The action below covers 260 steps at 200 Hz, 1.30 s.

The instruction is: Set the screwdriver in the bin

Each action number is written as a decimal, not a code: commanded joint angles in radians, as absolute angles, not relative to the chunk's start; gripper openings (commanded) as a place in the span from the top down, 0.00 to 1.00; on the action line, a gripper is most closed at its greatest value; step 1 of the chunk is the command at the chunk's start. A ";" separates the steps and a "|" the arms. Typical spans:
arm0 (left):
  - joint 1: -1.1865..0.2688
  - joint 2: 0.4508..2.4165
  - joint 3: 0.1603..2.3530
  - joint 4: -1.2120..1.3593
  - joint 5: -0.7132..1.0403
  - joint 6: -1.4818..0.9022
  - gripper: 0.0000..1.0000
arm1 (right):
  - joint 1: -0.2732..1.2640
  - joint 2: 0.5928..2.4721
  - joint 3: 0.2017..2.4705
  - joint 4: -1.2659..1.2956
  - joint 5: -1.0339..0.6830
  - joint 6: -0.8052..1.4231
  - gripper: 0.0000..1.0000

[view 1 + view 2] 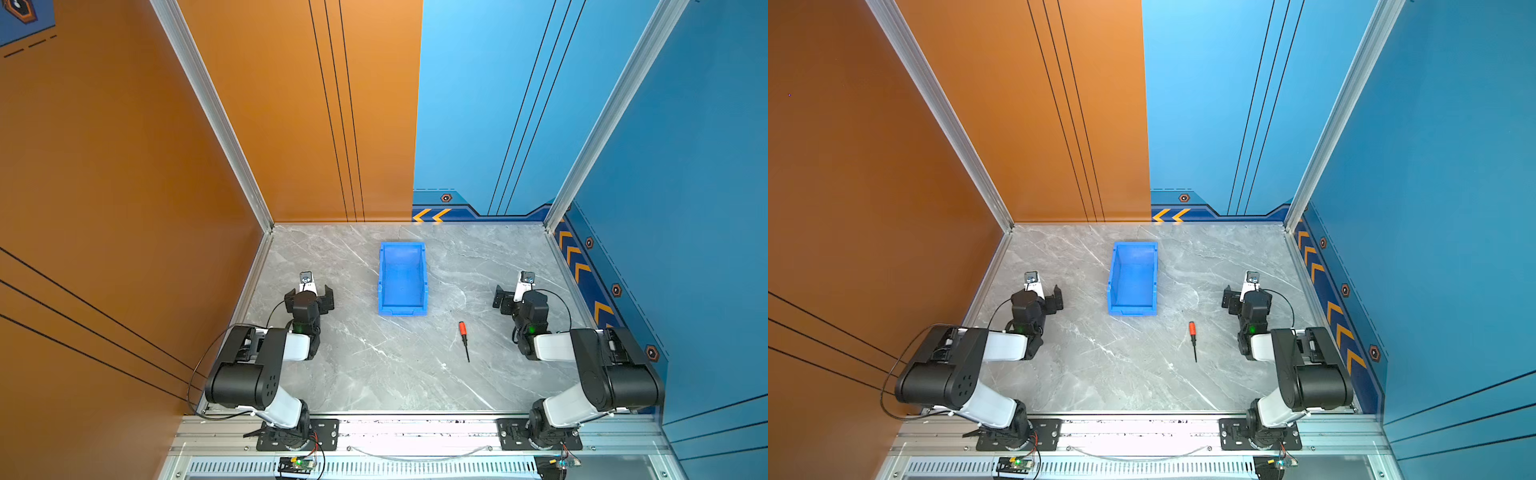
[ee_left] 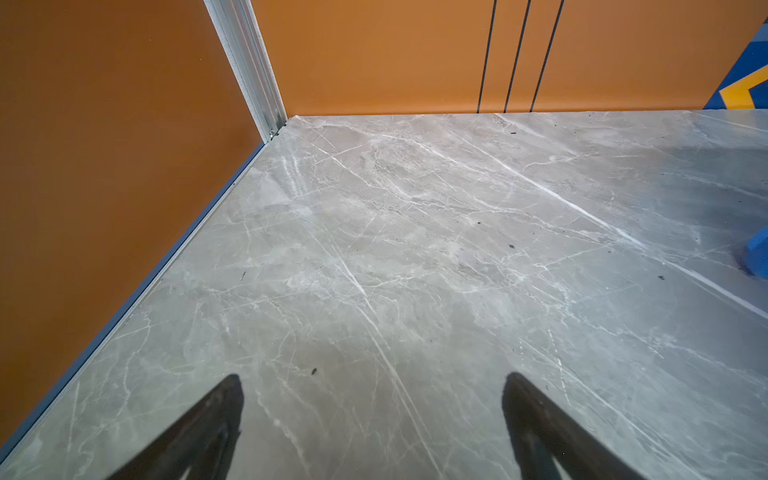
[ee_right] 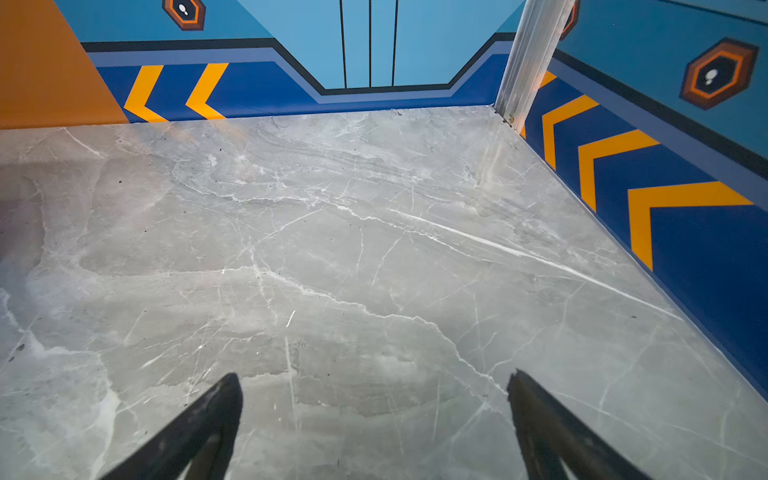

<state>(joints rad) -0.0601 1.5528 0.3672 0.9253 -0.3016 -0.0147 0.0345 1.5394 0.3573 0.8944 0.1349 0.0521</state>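
Observation:
The blue bin [image 1: 402, 286] [image 1: 1133, 286] stands open and empty at the middle back of the grey marble table; a corner of the bin [image 2: 758, 254] shows in the left wrist view. The screwdriver [image 1: 464, 341] [image 1: 1193, 343] lies flat on the table in front of the bin and a little to its right, red-orange handle toward the bin. My left gripper [image 1: 309, 295] [image 1: 1037, 296] [image 2: 374, 379] hovers left of the bin, open and empty. My right gripper [image 1: 521, 296] [image 1: 1250, 296] [image 3: 375, 376] stands right of the bin and beyond the screwdriver, open and empty.
An orange wall [image 1: 124, 187] closes the left side and a blue wall [image 1: 685, 208] the right, with aluminium posts [image 1: 552, 216] at the back corners. Both arm bases sit on the front rail [image 1: 415, 432], and cables loop beside the left arm.

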 commanded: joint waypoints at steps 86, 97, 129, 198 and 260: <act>-0.063 1.565 0.371 0.946 -0.286 0.000 0.02 | 0.037 1.548 0.374 0.908 0.155 0.063 0.00; -0.063 1.564 0.370 0.945 -0.285 -0.001 0.02 | 0.036 1.548 0.374 0.908 0.156 0.062 0.00; -0.062 1.565 0.370 0.946 -0.287 0.000 0.02 | 0.037 1.547 0.374 0.909 0.156 0.062 0.00; -0.057 1.563 0.369 0.946 -0.276 -0.002 0.02 | 0.034 1.546 0.374 0.908 0.151 0.063 0.00; -0.070 1.343 0.435 0.613 -0.338 -0.022 0.02 | 0.056 1.414 0.421 0.703 0.188 0.058 0.00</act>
<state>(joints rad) -0.0601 1.4464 0.3817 0.7902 -0.3141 -0.0151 0.0391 1.4937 0.3882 0.8116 0.1387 0.0517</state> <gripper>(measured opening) 0.979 0.998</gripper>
